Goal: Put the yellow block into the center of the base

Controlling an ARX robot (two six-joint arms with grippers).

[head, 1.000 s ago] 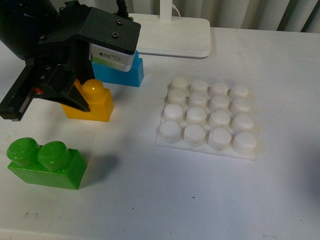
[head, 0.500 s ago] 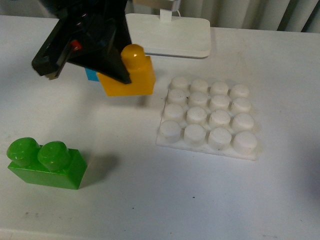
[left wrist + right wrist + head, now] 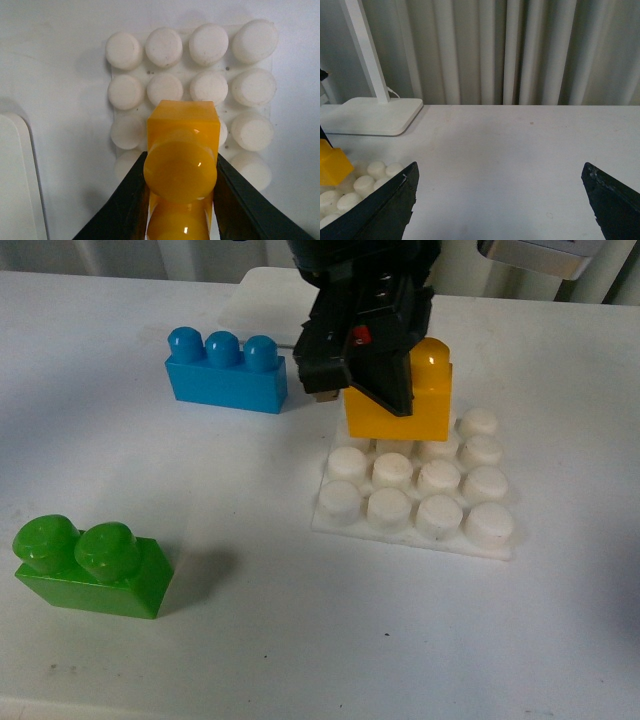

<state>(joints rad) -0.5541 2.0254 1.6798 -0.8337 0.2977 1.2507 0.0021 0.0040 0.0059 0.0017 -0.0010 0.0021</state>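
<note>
Carried rightward from beside the plate half a second ago, the yellow block [image 3: 405,405] now sits over the far part of the base [image 3: 330,522], covering several of its far studs in the front view; that move has also uncovered the blue brick [image 3: 226,370], which was mostly hidden behind the arm before. The left gripper [image 3: 360,390] clamps the block from both sides, its black fingers [image 3: 132,200] pressed against the block's flanks, studs upward. From the left wrist view the block [image 3: 182,150] lies over the middle columns of the base [image 3: 186,65], but whether its underside touches the studs cannot be told. The blue three-stud brick stands on the table [image 3: 300,640] to the left of the base, further away, and the green brick [image 3: 90,565] lies well apart at the near left. The right gripper [image 3: 500,170] hangs with its fingers spread wide, holding nothing, looking past the lamp stand [image 3: 370,115] toward the curtain [image 3: 520,50].
</note>
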